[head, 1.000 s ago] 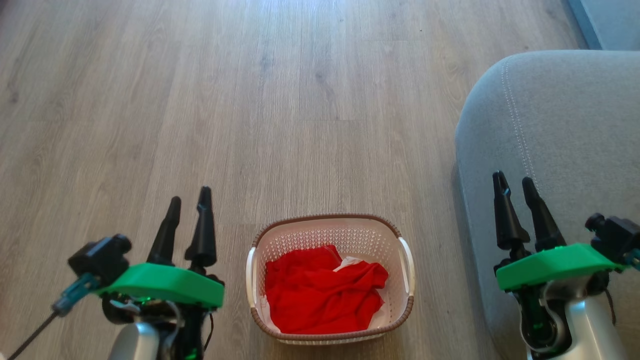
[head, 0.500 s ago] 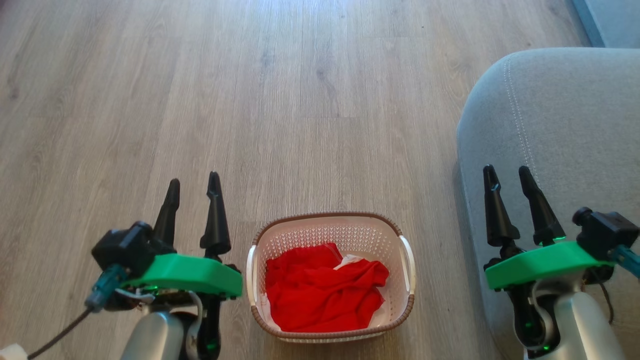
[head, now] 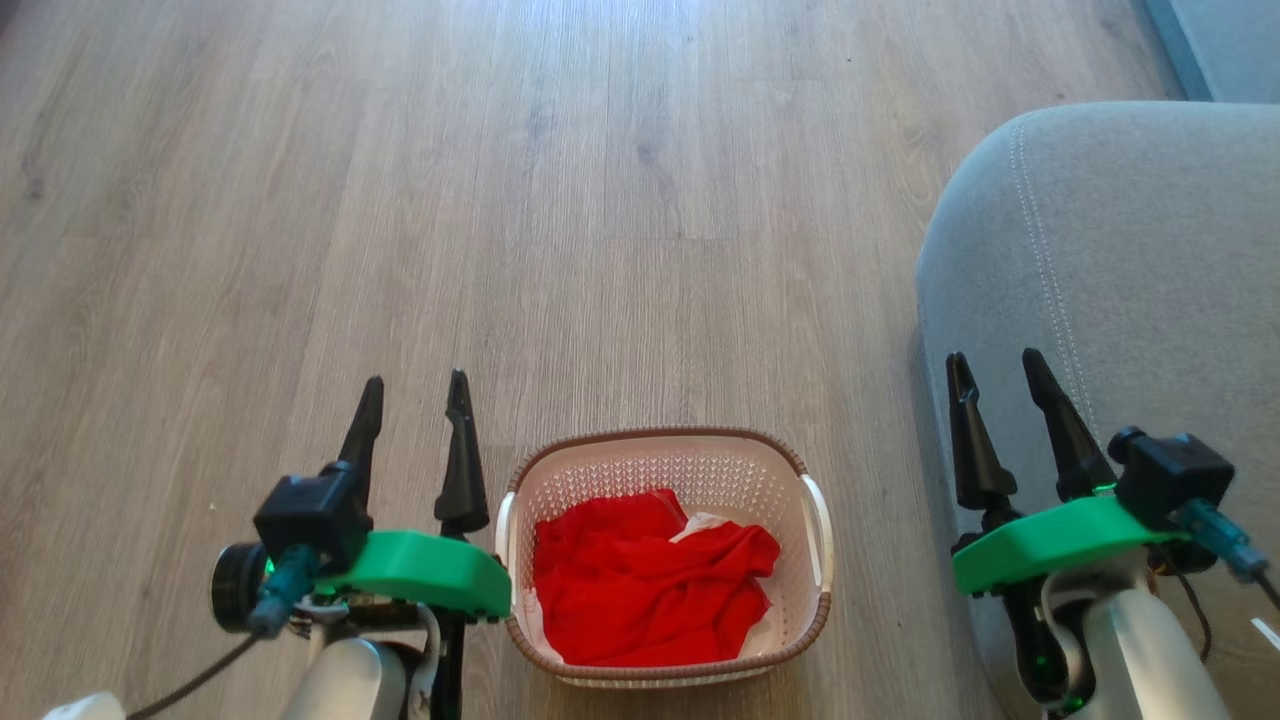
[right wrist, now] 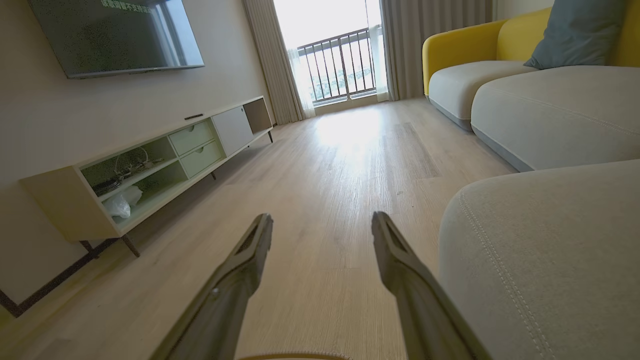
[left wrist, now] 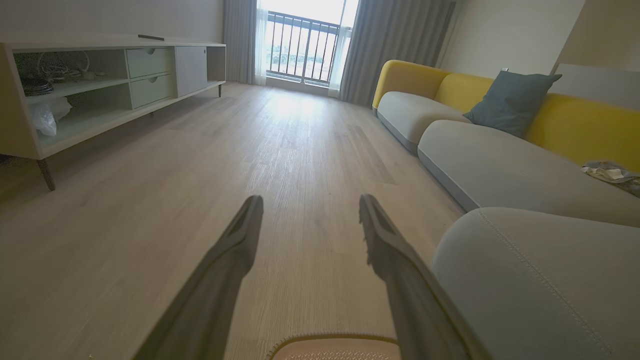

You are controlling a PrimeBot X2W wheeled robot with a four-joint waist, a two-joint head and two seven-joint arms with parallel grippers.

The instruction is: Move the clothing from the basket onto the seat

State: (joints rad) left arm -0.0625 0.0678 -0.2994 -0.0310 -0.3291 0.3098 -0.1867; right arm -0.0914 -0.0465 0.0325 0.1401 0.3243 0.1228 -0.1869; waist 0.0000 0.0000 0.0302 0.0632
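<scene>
Both grippers were seen spread open and empty. The left gripper (head: 416,378) was held above the wooden floor (head: 600,200), just beside the left side of the basket (head: 660,470), with its two dark fingers pointed up the head view. The right gripper (head: 992,356) was held at the rounded edge of the seat (head: 1120,260), its fingers likewise parted with nothing between them. The basket was set on the floor between the two arms, near the seat but apart from it. The clothing (head: 650,585) was heaped inside the basket as crumpled red fabric with a little white showing, and was touched by neither gripper. Farther off, a low cabinet (right wrist: 150,170) was seen along the wall, and a blue-grey cushion (left wrist: 510,100) was propped against a yellow sofa back (left wrist: 575,120).
</scene>
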